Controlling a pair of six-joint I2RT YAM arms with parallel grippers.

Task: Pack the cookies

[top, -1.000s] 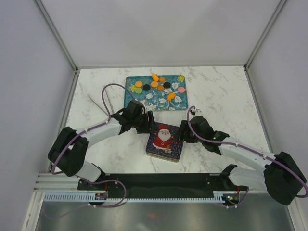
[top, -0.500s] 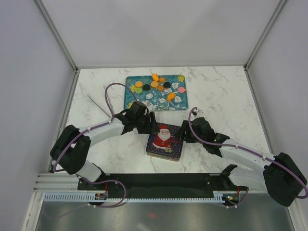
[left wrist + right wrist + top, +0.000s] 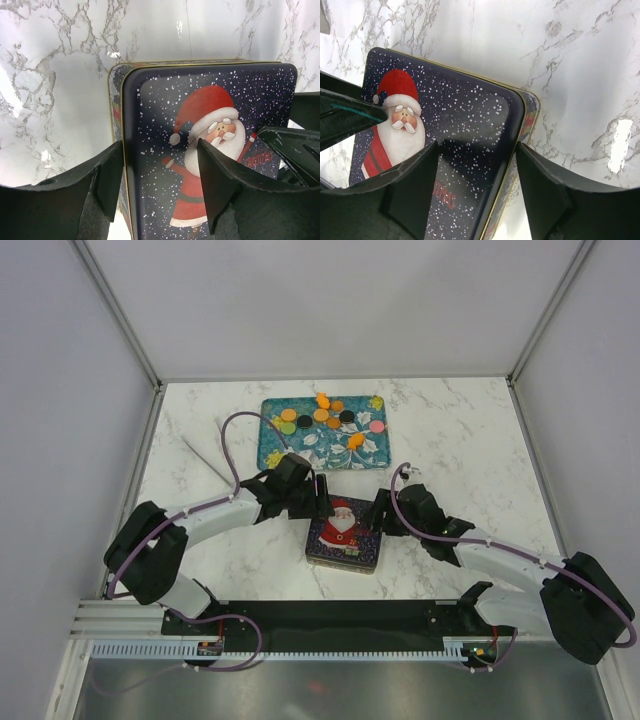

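Cookies (image 3: 330, 418) lay on teal tray (image 3: 275, 445) at far side of table (image 3: 460, 440), well apart from Santa tin (image 3: 343, 533). Lid sat on tin. Left claw (image 3: 157, 165) spread, fingers straddling tin's left edge. Right claw (image 3: 476, 155) spread likewise over right edge. Neither held anything.

Marble-look table (image 3: 470, 430) (white, grey veins); plain grey walls (image 3: 330, 300) w/ metal corner posts (image 3: 115, 305).

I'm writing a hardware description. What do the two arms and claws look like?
The left arm and right arm have white links with black joints; a purple cable loops along each. The left claw and right claw have matte black, wedge-shaped fingers.
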